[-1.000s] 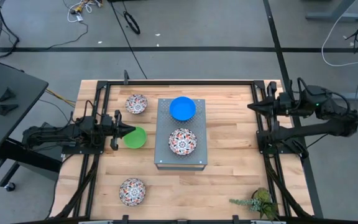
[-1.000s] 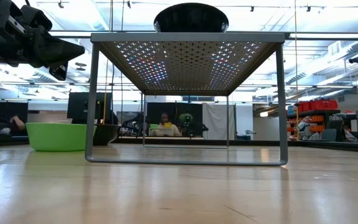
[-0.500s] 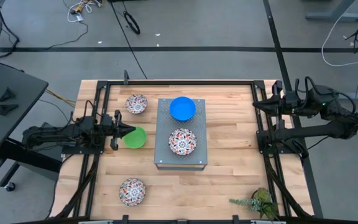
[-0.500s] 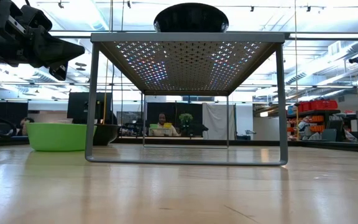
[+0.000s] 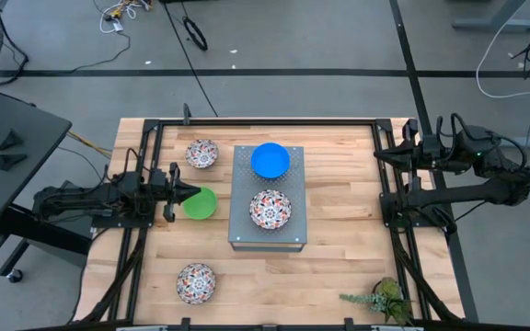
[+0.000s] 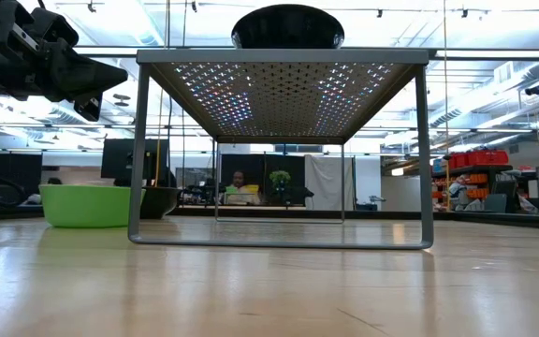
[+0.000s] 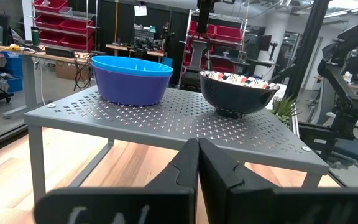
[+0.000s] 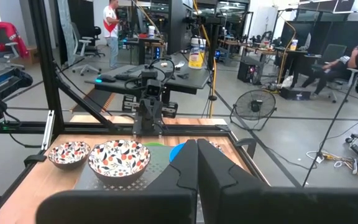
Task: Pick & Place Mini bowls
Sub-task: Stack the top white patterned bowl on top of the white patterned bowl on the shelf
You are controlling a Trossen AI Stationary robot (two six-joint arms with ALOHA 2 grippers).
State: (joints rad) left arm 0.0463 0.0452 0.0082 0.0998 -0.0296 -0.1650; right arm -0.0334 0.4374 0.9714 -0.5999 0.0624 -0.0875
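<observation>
Hovering clenched and empty just left of the green bowl (image 5: 200,203), the left gripper (image 5: 175,195) holds still, well above the table. The right gripper (image 5: 382,156), also clenched, waits at the far right edge.

you have the perforated box (image 5: 267,196) at the middle of the table (image 5: 339,221), with two bowls on top: one bowl (image 5: 270,160) toward the far edge, another (image 5: 270,210) nearer you. just left of the box sits a third bowl (image 5: 200,203), the left gripper (image 5: 175,192) over its left rim. a fourth bowl (image 5: 201,154) lies behind that one, a fifth (image 5: 196,282) near the front-left. the right gripper (image 5: 382,156) hangs over the table's far-right edge.
</observation>
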